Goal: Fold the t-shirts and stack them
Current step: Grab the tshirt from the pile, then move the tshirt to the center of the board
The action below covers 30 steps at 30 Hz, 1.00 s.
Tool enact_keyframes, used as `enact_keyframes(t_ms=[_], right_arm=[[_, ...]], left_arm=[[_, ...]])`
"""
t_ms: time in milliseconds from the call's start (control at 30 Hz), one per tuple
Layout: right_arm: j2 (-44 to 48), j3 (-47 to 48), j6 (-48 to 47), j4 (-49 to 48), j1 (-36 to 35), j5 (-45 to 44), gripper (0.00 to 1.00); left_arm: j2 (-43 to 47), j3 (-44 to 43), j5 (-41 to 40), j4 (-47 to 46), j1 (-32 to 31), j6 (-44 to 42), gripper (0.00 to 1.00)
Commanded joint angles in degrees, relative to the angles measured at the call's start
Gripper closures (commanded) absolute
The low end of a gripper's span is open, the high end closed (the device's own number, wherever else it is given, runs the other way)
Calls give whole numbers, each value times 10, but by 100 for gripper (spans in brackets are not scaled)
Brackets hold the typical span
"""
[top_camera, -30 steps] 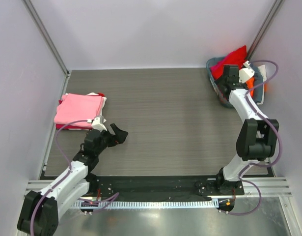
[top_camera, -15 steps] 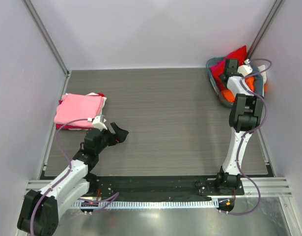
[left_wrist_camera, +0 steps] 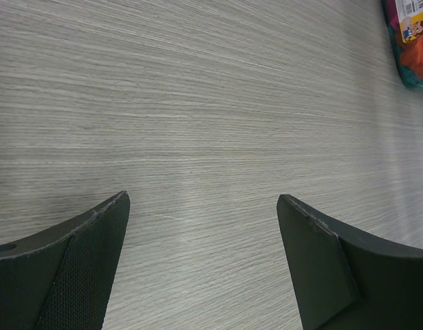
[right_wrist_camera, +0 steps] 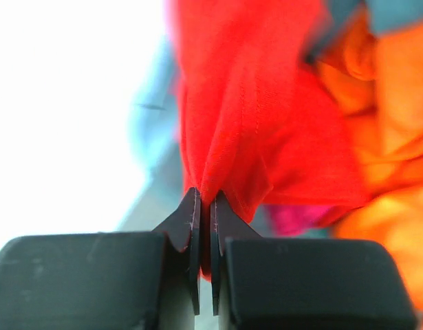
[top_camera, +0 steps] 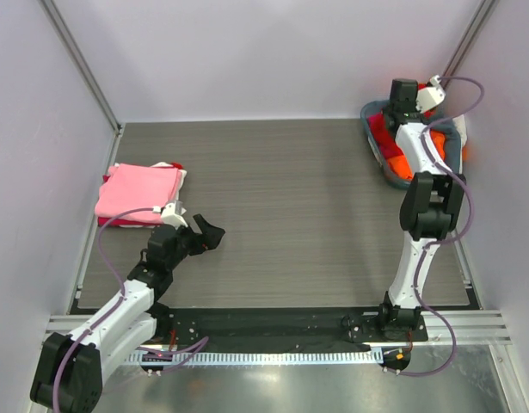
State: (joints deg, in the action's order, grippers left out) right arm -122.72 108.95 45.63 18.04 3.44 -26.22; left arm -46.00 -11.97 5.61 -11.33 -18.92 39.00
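Right wrist view gives the news: the right gripper (right_wrist_camera: 204, 201) now has its jaws pinched together on a bunched fold of the red t-shirt (right_wrist_camera: 245, 103), the cloth rising from between the tips in tight creases. A second ago those jaws stood wide and the arm hung over the nearer part of the grey-blue basket (top_camera: 378, 159). In the top external view it has since stretched toward the basket's far end, against the back wall. An orange t-shirt (right_wrist_camera: 397, 103) lies crumpled just beside the red one, with a scrap of magenta cloth (right_wrist_camera: 300, 220) beneath the fold.

Nothing has moved on the other side. The left gripper (left_wrist_camera: 201, 199) hovers with jaws spread wide and empty over bare table (top_camera: 290, 189), as it did a second ago, and the folded pink t-shirt (top_camera: 139, 191) tops the stack at the left edge, well apart from the basket.

My reading is that the next shirt is now secured, so the step in hand is drawing it out onto the table for folding. The grip is a narrow pinch on one fold, so the orange shirt could drag along with it.
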Motion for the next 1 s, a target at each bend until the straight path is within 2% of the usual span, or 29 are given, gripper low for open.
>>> enact_keyframes(t_ms=[0,100,167,233,367,467,600,633,667,733,767,833,867,933,967], right_arm=[[149,-5,39,-90,-12,34,98],[223,-57,113,-220,-14,141,98],[264,-63,168,-256,-19,175,98],[281,-45,184,-286,-34,215,99],[294,67,220,-284,-90,279,99],[302,108,258,-285,-127,309,99],[336,80,320,-287,-141,359,99],[369,59,322,-289,-141,382,99],[388,-4,320,-289,-141,393,98],[443,-97,299,-289,-141,411,90],[506,-208,293,-286,-141,419,85],[573,-322,271,-245,-138,415,73],[648,-417,208,-209,-142,376,63],[721,-511,159,-103,-165,319,43],[755,-592,130,-67,-165,283,27]], left_arm=[[7,-17,-8,-8,-1,-3,12],[11,-17,-9,-5,-2,-5,12],[13,-17,-12,-4,-2,-5,12],[13,-17,-12,-4,-2,-5,12],[11,-17,-11,-6,-2,-5,12],[11,-17,-12,-5,-2,-5,12],[16,-17,-13,-1,-1,-6,12],[20,-17,-14,0,-2,-7,12],[21,-16,-15,2,-2,-7,12],[26,-16,-17,4,-2,-8,12],[30,-15,-18,5,-2,-8,12],[34,-12,-21,5,-2,-8,12],[36,-12,-20,5,-1,-9,12],[38,-14,-9,10,-2,-17,11],[37,-17,-2,12,-2,-33,11]])
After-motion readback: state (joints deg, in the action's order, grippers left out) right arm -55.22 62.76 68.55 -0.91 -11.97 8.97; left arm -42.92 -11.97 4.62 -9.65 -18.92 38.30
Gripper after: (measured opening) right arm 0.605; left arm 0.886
